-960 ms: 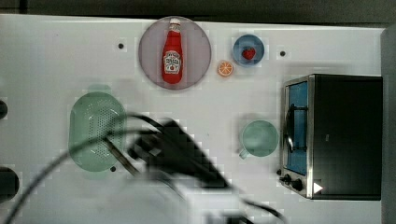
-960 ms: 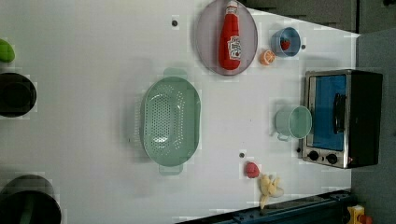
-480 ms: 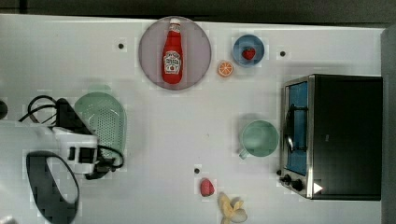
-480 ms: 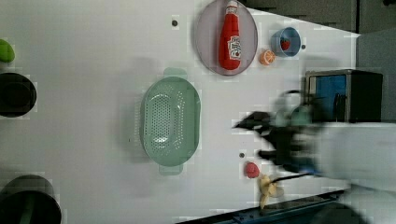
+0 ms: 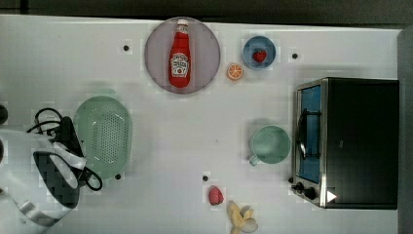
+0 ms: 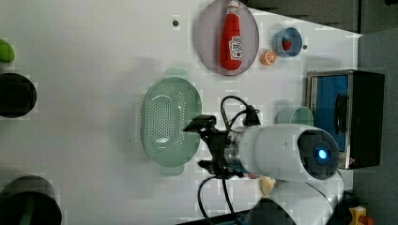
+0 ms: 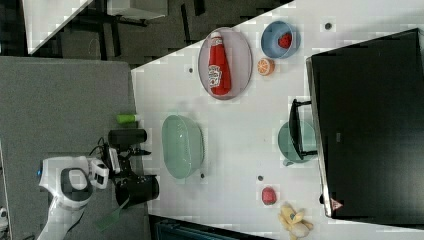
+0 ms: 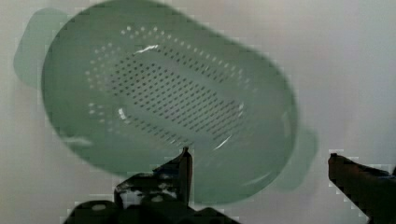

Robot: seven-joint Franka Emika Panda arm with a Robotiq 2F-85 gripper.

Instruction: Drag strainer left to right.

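Swinging in since a moment ago, the black gripper [image 8: 259, 161] now hovers wide open over the pale mint-green oval plastic strainer [image 5: 103, 134] at the top view's left, holding nothing.

The strainer [image 5: 104, 134] is a pale mint-green oval plastic bowl, its bottom dotted with rows of small holes, with a small tab handle at each end. It sits upright and empty on the white surface [image 5: 170, 146], left of centre in the top view, long axis running up and down the frame.
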